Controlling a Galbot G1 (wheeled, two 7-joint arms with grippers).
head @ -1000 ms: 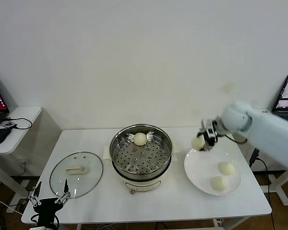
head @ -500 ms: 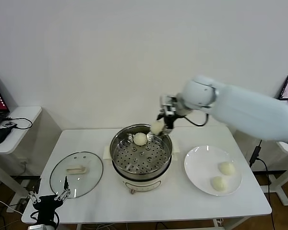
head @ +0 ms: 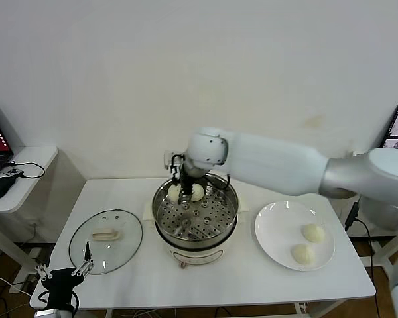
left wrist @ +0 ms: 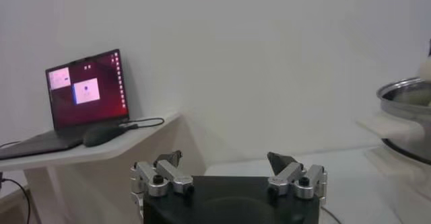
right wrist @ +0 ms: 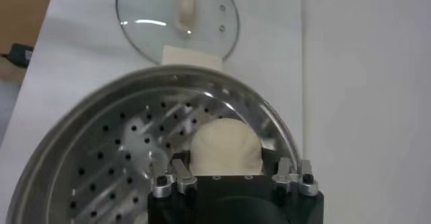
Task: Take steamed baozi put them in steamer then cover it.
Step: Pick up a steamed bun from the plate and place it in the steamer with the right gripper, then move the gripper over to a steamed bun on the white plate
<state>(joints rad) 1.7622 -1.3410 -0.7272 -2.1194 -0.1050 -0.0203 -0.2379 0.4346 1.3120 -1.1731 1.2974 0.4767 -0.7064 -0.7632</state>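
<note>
The steamer [head: 196, 215] stands mid-table with one baozi [head: 198, 192] on the far side of its perforated tray. My right gripper [head: 179, 187] reaches over the pot's far-left part, shut on a second baozi [head: 174, 193] held low next to the first. In the right wrist view this baozi [right wrist: 225, 148] sits between the fingers [right wrist: 180, 175] above the tray [right wrist: 121, 158]. Two more baozi [head: 313, 232] [head: 300, 254] lie on the white plate [head: 272, 228] at the right. My left gripper [head: 61, 277] is open and empty, parked above the table's front-left corner; it also shows in the left wrist view [left wrist: 225, 159].
The glass lid [head: 106, 240] with a cream handle lies flat on the table left of the steamer; it also shows in the right wrist view [right wrist: 176, 17]. A side desk with a laptop [left wrist: 86, 87] and mouse stands further left. My right arm spans above the table's back right.
My right arm has carried a baozi from above the plate leftward across the steamer and lowered it into the pot's far-left part. My left arm stays parked.
</note>
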